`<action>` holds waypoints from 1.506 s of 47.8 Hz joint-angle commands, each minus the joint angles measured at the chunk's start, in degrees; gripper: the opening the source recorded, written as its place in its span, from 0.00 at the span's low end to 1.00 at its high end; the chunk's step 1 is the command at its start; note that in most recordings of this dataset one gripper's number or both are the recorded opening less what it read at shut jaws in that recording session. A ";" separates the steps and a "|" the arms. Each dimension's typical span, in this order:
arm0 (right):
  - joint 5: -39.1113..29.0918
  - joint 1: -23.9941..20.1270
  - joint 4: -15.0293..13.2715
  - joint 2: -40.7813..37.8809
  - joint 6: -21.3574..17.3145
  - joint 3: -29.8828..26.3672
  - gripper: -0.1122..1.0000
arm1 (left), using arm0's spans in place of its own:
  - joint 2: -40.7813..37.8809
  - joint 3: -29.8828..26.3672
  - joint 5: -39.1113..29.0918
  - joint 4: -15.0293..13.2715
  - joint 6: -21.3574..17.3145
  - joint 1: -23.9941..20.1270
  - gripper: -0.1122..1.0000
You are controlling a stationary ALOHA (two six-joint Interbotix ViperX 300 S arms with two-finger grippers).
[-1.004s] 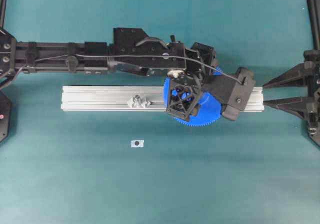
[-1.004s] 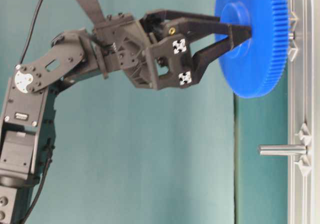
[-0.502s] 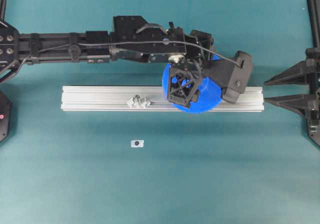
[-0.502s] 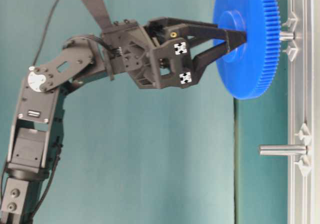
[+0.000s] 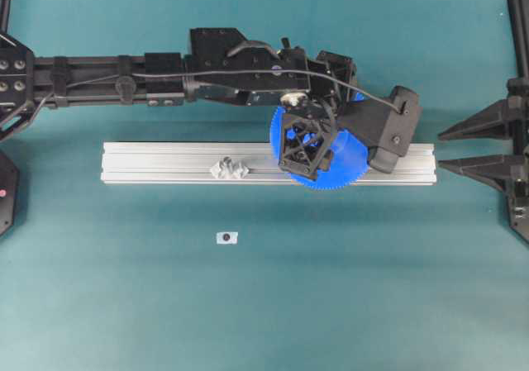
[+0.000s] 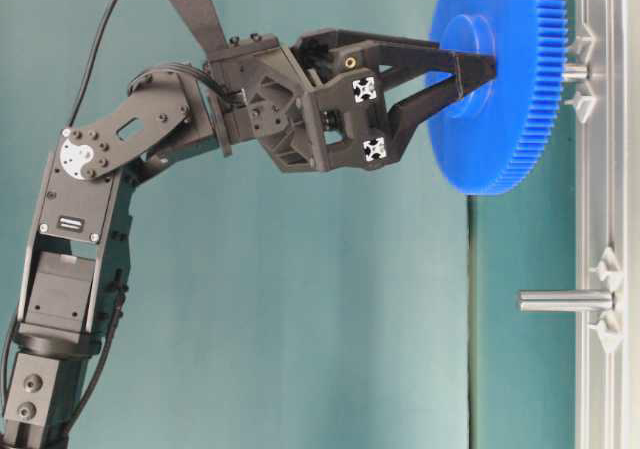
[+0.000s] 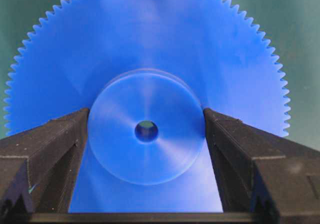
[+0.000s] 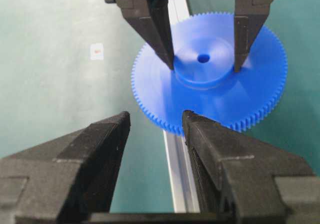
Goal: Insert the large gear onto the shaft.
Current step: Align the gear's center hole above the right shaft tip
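The large gear is a toothed bright-blue disc. My left gripper is shut on its raised hub, one finger on each side. The gear hangs flat over the right part of the rail, its centre hole level with the shaft, a short grey pin in a clear mount. A short stretch of pin shows between gear and rail; whether its tip is in the hole I cannot tell. From above the shaft is hidden under the gear. My right gripper stands open and empty beyond the rail's right end.
A long silver aluminium rail lies across the teal table. A second, longer pin in a clear mount stands on it left of the gear. A small white tag lies in front of the rail.
The left gripper has carried the gear a little toward the table's far side, bringing its hub level with the shaft, then slightly nearer the rail. The right gripper has not moved.
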State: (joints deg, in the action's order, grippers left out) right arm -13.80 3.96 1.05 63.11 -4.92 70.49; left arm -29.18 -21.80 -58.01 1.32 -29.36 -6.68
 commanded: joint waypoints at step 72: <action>0.26 0.88 -0.09 -0.26 -0.53 -0.70 0.61 | 0.70 0.44 0.26 -0.09 3.60 0.44 0.81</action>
State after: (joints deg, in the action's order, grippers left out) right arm -13.80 4.48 1.05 63.19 -4.92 70.49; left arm -29.71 -21.18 -57.48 1.23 -26.10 -6.59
